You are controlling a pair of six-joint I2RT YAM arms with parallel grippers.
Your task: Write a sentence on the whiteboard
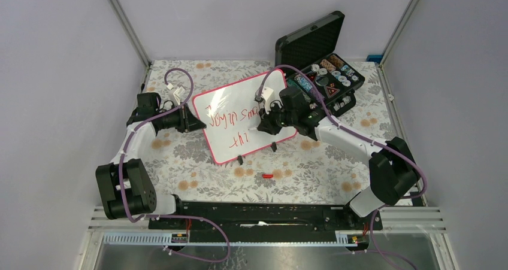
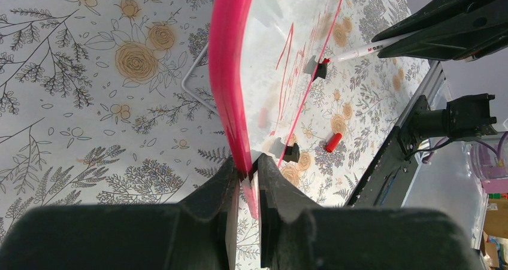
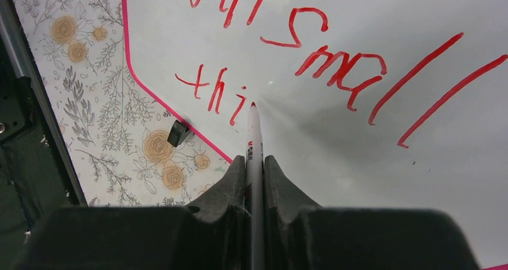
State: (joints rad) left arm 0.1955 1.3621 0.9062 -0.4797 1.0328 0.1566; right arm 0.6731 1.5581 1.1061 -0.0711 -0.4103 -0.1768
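Note:
The whiteboard (image 1: pixel 236 93), white with a pink-red rim (image 2: pixel 227 72), stands tilted on two black clip feet (image 3: pixel 178 132) mid-table. My left gripper (image 1: pixel 200 121) (image 2: pixel 247 165) is shut on its left edge. My right gripper (image 1: pixel 268 125) (image 3: pixel 254 162) is shut on a white marker (image 3: pixel 254 135) whose red tip is just off the board. The sentence (image 1: pixel 230 115) (image 3: pixel 323 60) is in red: an upper line ending in "small" and a lower line reading "thi", with the marker tip at the "i".
An open black case (image 1: pixel 323 72) holding several small items stands just behind the right arm at the back right. A red marker cap (image 1: pixel 267 176) (image 2: pixel 332 142) lies on the floral cloth in front of the board. Enclosure walls close in both sides.

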